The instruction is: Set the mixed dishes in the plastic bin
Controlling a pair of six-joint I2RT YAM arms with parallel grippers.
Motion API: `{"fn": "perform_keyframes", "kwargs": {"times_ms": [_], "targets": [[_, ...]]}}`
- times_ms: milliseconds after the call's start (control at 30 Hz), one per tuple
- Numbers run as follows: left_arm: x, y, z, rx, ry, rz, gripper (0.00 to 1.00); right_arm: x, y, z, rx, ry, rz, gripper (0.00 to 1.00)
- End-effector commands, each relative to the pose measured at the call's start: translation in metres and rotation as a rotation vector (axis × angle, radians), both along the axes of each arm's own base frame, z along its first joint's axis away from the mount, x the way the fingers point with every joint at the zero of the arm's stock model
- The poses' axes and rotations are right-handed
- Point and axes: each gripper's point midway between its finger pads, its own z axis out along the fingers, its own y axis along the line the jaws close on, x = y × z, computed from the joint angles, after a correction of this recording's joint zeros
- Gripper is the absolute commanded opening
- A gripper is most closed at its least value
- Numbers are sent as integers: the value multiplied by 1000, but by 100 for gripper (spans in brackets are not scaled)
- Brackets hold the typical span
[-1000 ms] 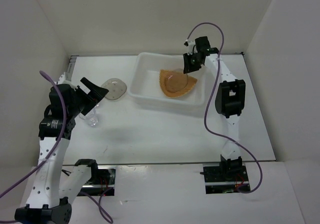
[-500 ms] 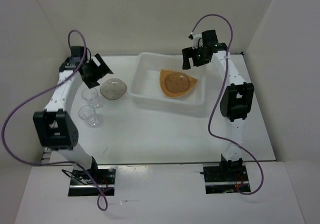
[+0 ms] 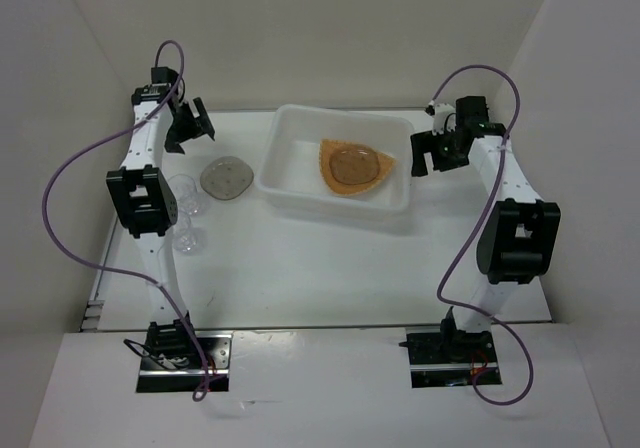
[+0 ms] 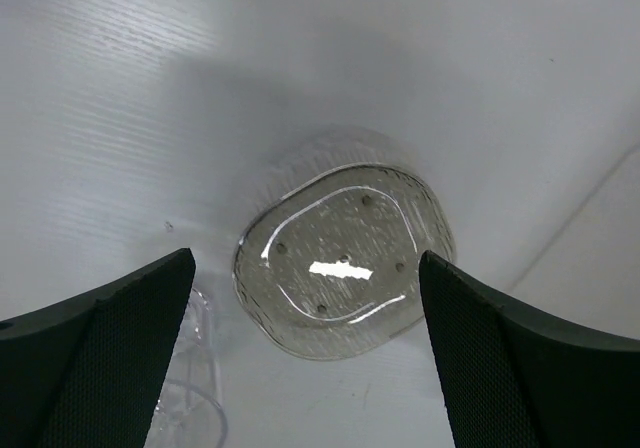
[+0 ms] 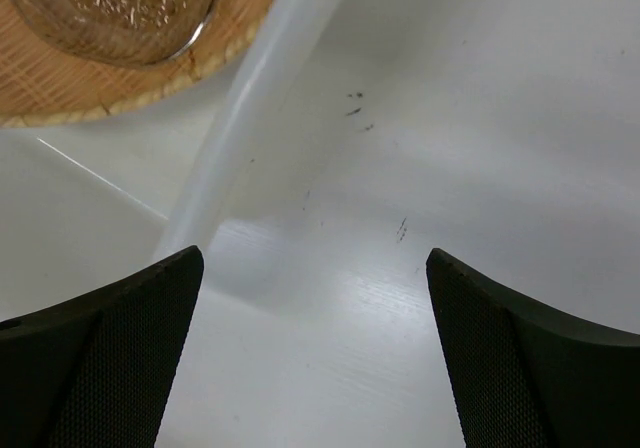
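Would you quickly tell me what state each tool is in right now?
Left tool: open, empty, over the oval dish.
Right tool: open, empty, beside the bin.

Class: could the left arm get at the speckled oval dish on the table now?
Probably yes: the left gripper hangs open above the speckled oval dish, nothing between them; a clear cup stands beside.

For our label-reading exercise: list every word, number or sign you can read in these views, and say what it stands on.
None can be read in any view.
No print on the white translucent plastic bin, the orange-tan rounded-triangle plate or the greyish speckled oval dish.
The dark specks on the white table are scuffs, not letters.
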Motion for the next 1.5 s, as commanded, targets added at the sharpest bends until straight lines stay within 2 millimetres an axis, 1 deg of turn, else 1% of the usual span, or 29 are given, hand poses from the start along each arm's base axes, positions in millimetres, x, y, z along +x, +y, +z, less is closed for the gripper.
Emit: {"fn": "perform_keyframes", "kwargs": {"times_ms": [0,33,100,133,167,200,267,300,333,400,433,467,500,533,567,667,700,733,833,900,933,1033,1133,1167,1267,1300,1333,1400,1467], "targets": [[7,11,-12,28,17,-29,99,-3,-2,19,39,-60,-28,96],[8,11,-18,26,29,-29,97,-7,2,15,56,-46,-17,96],[9,16,-24,50,39,-26,97,-10,-6,9,78,-26,-42,96],[8,21,-35,46,58,-18,97,-14,-5,3,84,-9,-50,96],[11,19,-37,37,57,-23,97,-13,-8,0,96,0,-55,96],[11,16,-47,19,73,-43,97,-13,-10,-4,107,11,-59,96],[20,8,-53,-19,45,-81,97,-17,-14,-12,120,39,-69,96],[19,3,-62,-48,58,-94,97,-17,-17,-16,131,49,-77,96],[19,0,-61,-60,54,-111,97,-19,-17,-17,132,59,-77,96],[21,-8,-77,-102,65,-131,96,-16,-18,-21,121,62,-60,96],[18,-10,-81,-117,74,-136,96,-14,-19,-18,120,53,-59,96],[18,-12,-88,-124,81,-149,96,-13,-21,-24,113,68,-66,96],[18,-18,-88,-124,81,-160,96,-10,-21,-24,113,66,-66,96],[16,-18,-96,-128,99,-159,96,-7,-22,-25,113,66,-66,96],[16,-26,-95,-138,98,-175,96,-7,-22,-25,113,66,-66,96],[11,-36,-107,-163,120,-203,91,0,-22,-25,112,63,-66,96],[9,-38,-109,-174,127,-207,88,3,-21,-21,103,52,-61,96],[7,-38,-112,-172,135,-214,86,3,-17,-25,104,62,-52,96],[-2,-38,-125,-176,169,-221,76,5,-20,-23,82,51,-55,96],[-3,-38,-124,-175,167,-221,72,5,-22,-23,74,51,-60,96],[-3,-38,-124,-175,166,-221,64,3,-22,-27,74,62,-61,96],[-3,-40,-124,-185,165,-225,51,0,-23,-27,67,63,-66,96],[-3,-40,-124,-185,164,-225,49,-2,-23,-26,67,63,-66,96],[-3,-40,-124,-185,164,-225,43,-5,-22,-26,67,63,-66,96],[-3,-42,-123,-193,163,-229,30,-2,-25,-25,57,54,-71,96],[-3,-42,-123,-193,163,-229,20,-5,-24,-25,57,56,-72,96],[-3,-42,-123,-193,163,-229,15,-5,-24,-25,57,56,-72,96],[-3,-40,-124,-187,166,-217,7,-7,-24,-28,58,65,-72,96],[-1,-37,-112,-170,147,-200,3,-7,-26,-29,50,65,-77,96]]}}
